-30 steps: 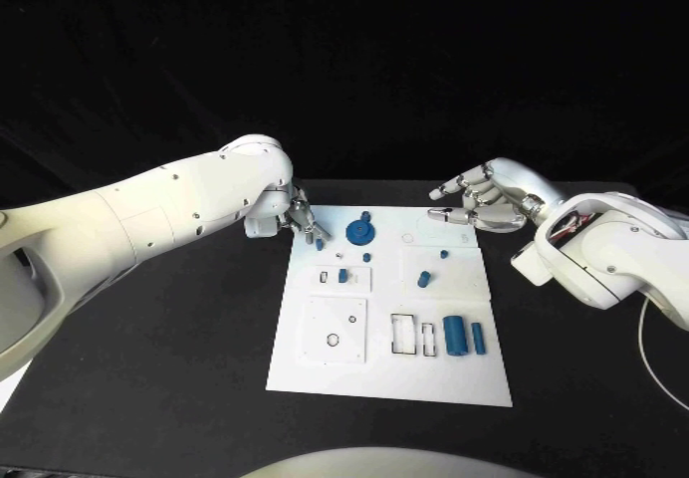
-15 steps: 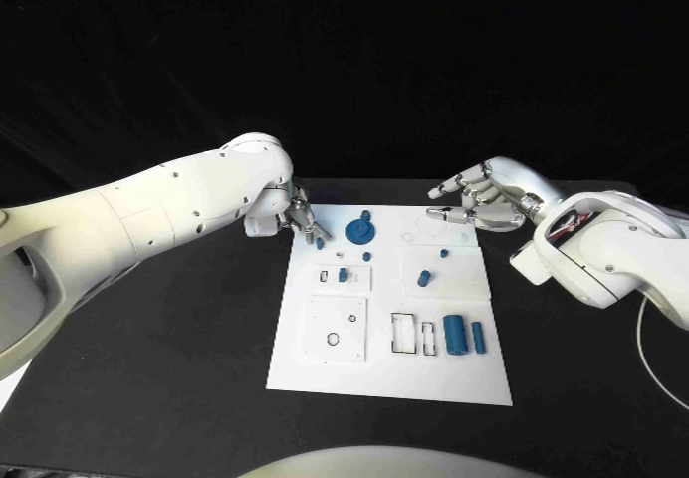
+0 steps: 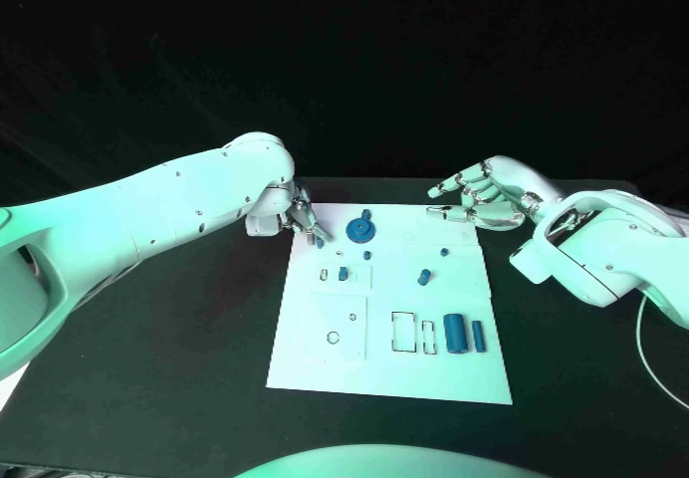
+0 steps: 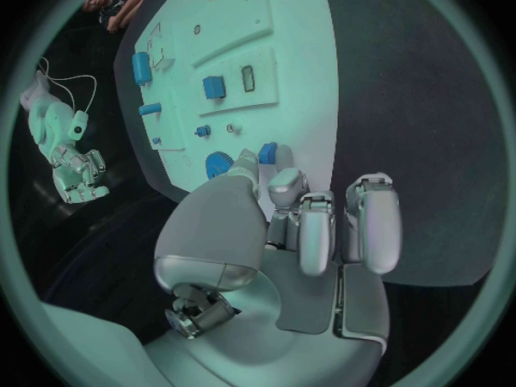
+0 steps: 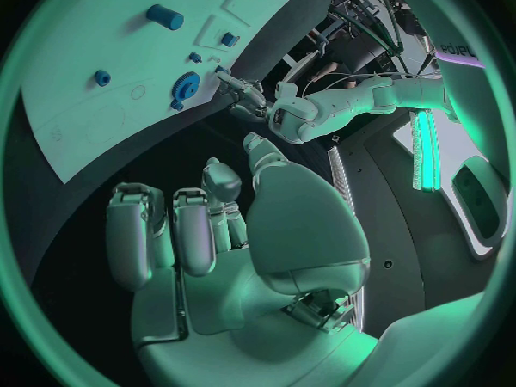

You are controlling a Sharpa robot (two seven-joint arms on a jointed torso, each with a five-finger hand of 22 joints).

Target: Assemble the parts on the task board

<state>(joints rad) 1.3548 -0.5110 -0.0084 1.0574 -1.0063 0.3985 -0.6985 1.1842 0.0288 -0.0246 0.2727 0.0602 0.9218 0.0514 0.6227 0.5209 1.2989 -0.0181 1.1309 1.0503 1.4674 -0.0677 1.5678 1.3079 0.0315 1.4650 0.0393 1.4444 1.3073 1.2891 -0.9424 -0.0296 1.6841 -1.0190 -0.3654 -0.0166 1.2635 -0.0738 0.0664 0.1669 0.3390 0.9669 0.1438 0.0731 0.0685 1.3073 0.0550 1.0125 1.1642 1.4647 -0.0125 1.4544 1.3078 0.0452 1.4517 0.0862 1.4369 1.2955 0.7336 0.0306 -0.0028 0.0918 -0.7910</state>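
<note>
The white task board (image 3: 387,370) lies in the middle of the black table, also seen in the wrist views (image 4: 291,26) (image 5: 76,43). My left hand (image 3: 299,221) sits at the board's far left corner with its fingers curled in. Its thumb and a finger sit just above a small blue part (image 3: 319,239) (image 4: 267,153) at the board's edge. A blue gear (image 3: 360,231) (image 4: 218,163) (image 5: 185,86) lies just beside that hand. My right hand (image 3: 481,199) hovers over the far right corner, fingers loosely bent and apart, holding nothing.
Several other blue parts rest on the board: a cylinder (image 3: 455,334) and a thin bar (image 3: 477,337) near the front right, and a small block (image 3: 424,277) in the middle. Rectangular outlines (image 3: 403,334) mark slots beside them. Black table surrounds the board.
</note>
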